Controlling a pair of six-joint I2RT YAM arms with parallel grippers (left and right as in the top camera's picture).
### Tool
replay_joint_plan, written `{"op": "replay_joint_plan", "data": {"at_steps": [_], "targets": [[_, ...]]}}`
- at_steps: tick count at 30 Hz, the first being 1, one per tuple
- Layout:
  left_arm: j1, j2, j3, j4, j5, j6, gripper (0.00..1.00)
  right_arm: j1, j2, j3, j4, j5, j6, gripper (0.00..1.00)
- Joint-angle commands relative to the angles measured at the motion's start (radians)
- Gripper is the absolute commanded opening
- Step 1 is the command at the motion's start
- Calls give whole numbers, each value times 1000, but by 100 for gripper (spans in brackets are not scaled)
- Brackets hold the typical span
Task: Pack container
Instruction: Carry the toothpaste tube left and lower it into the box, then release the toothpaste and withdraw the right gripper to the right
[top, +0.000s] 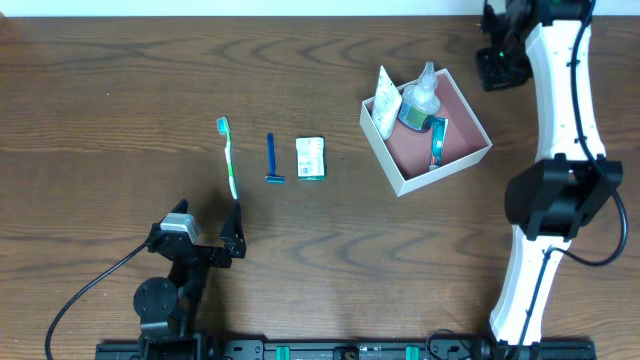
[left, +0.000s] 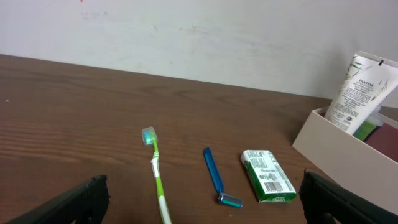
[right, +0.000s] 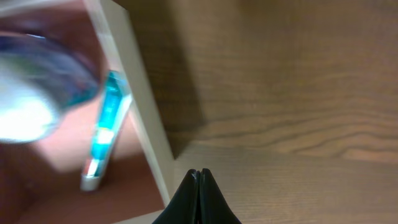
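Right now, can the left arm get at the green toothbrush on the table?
Probably yes. The left tool is open and sits just short of the toothbrush, at its handle end, with nothing lying between them. The razor lies apart to one side, so the way looks free.

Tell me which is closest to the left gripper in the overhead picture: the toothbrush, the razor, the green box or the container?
Counting out from the open left gripper at the bottom left:
1. toothbrush, just above the gripper, nearest.
2. razor, next along to the right.
3. green box, right of the razor.
4. container, far over on the right, farthest.
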Motion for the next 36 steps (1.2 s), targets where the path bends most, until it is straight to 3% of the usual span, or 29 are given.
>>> {"op": "replay_joint_plan", "data": {"at_steps": [1,10,24,36], "targets": [[3,-2,-18,-32,10,-9,98,-36,87,0,-11,-5,-1,1],[3,-2,-18,-32,10,-9,98,-41,196,0,-46,-83,-9,1],[3,-2,-18,-32,10,-9,98,-15,198,0,-136,-197,-67,1],[3,-2,-18,-32,10,-9,98,-15,198,0,-184,-153,120,1]]}}
